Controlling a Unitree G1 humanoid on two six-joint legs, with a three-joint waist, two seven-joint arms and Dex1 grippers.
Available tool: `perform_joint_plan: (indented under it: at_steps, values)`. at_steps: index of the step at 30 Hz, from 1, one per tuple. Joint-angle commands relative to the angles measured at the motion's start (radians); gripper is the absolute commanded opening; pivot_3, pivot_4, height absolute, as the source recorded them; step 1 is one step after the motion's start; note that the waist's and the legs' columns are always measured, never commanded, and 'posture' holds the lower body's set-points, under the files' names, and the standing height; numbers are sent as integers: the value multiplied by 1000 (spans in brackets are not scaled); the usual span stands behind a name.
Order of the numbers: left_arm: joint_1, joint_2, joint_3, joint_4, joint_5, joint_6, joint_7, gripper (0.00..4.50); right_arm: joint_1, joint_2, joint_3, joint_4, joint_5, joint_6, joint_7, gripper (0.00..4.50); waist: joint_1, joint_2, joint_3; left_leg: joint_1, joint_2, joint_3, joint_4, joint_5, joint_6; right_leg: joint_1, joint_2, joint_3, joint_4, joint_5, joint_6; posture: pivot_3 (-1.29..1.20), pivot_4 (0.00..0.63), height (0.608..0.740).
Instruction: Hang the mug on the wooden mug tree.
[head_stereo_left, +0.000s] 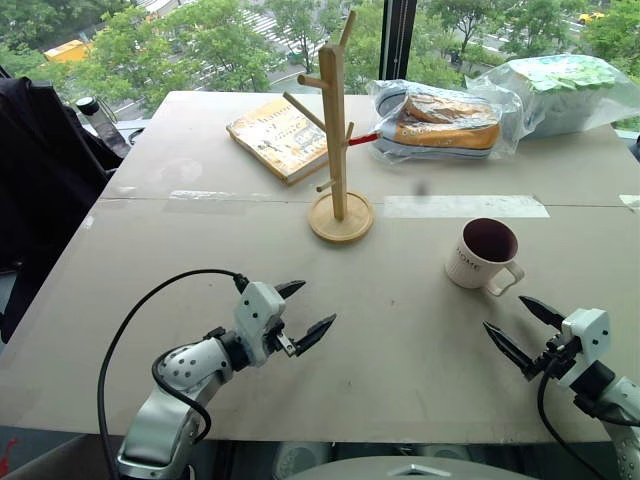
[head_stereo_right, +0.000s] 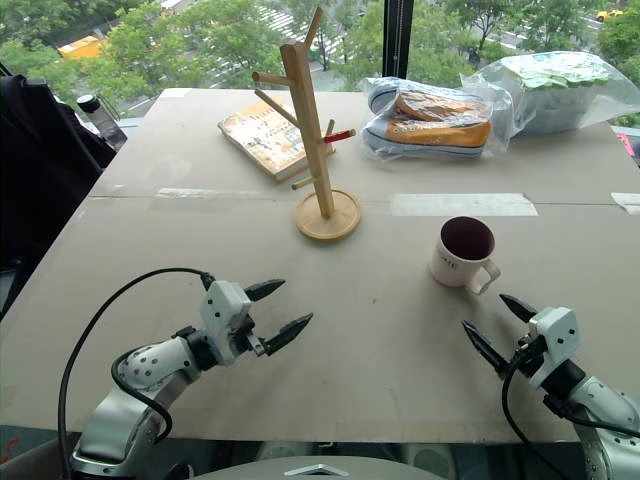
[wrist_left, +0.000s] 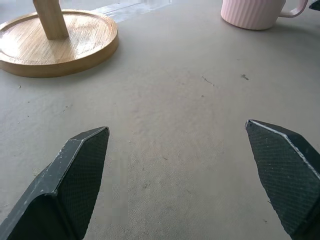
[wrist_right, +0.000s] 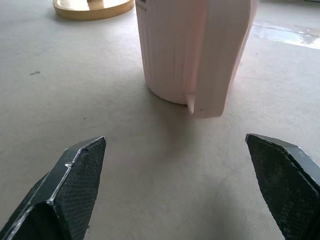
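The white mug (head_stereo_left: 484, 256) with a dark maroon inside stands upright on the table at the right, its handle turned toward the near right. My right gripper (head_stereo_left: 522, 333) is open just in front of it, fingers aimed at the mug (wrist_right: 192, 55) without touching. The wooden mug tree (head_stereo_left: 336, 140) stands on its round base near the table's middle, its pegs bare. My left gripper (head_stereo_left: 305, 315) is open and empty over the near left of the table, pointing toward the mug tree's base (wrist_left: 59, 44).
A book (head_stereo_left: 283, 136) lies behind the mug tree to the left. A bagged pair of shoes (head_stereo_left: 440, 122) and another plastic bag (head_stereo_left: 565, 90) sit along the far edge. A dark bottle (head_stereo_left: 98, 120) and dark fabric stand off the table's left side.
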Motion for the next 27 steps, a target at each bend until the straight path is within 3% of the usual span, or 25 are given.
perform_joint_plan:
  at_steps: [1,9,18,21,27]
  values:
    - [-49,16,-7,-26,1,-7,-13,4500,-3,34,2,-64,-45,-5,-85,4424,0,0,0,0,0,0,0,0,0,0,0,0,0,0,0,0,150,740]
    - [-219,148,-18,-70,-134,126,-190,4500,-38,215,44,-131,-163,31,-356,4424,-1,0,-1,0,0,0,0,0,0,0,4,1,1,0,0,0,150,740]
    - [-368,230,-23,-164,-268,279,-252,4500,-70,325,109,-121,-254,5,-486,4424,-3,0,-1,0,0,1,0,0,0,-1,5,2,1,0,0,0,150,740]
    - [-382,214,-42,-192,-269,289,-235,4500,-86,349,109,-104,-274,-15,-520,3584,-2,0,-1,0,0,0,0,0,0,-1,6,2,1,0,0,0,150,740]
    - [-371,215,-45,-201,-257,276,-228,4500,-95,349,108,-91,-285,-25,-534,868,-3,0,-1,0,0,1,0,0,0,-1,7,3,1,0,0,0,150,740]
